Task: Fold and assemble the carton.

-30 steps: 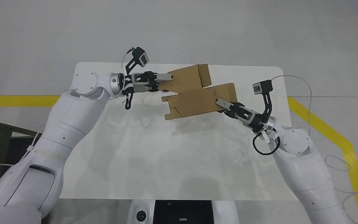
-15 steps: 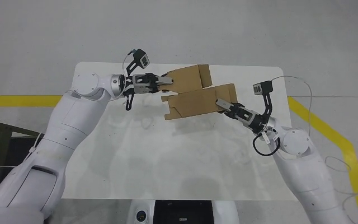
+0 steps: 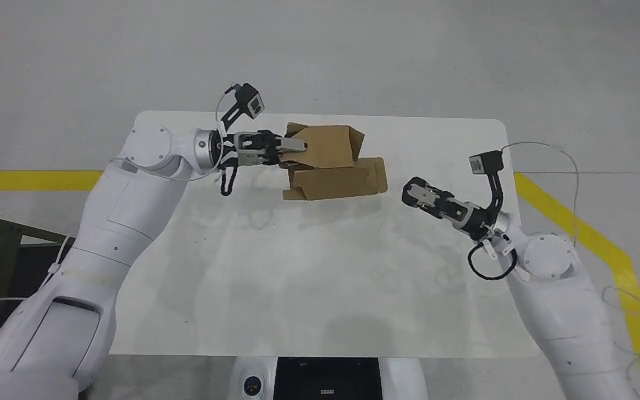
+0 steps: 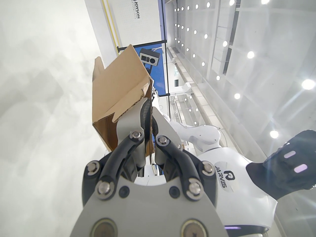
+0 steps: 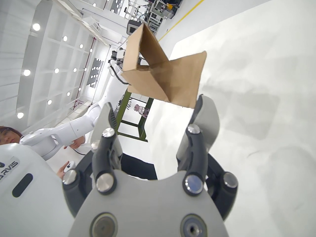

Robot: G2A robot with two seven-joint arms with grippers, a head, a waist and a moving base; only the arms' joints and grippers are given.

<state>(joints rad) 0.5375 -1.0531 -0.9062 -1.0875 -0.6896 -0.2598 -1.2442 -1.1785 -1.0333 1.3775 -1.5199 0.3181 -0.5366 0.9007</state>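
Observation:
A brown cardboard carton [image 3: 330,160], partly folded with loose flaps, hangs above the far middle of the white table [image 3: 300,290]. My left gripper [image 3: 297,147] is shut on the carton's left edge; in the left wrist view its fingertips [image 4: 144,114] pinch a cardboard panel of the carton [image 4: 118,87]. My right gripper [image 3: 408,190] is open with nothing in it, a short way right of the carton and apart from it. In the right wrist view the carton [image 5: 167,75] floats just beyond the spread fingers [image 5: 206,109].
The table's near half [image 3: 300,290] is bare white surface. A yellow floor line [image 3: 45,180] runs past both table ends. A person holding a controller [image 5: 69,166] appears behind the robot in the right wrist view.
The right gripper let go of the carton and drew back to the right. The carton, still held by the left gripper, swung left and its lower flap folded in closer.

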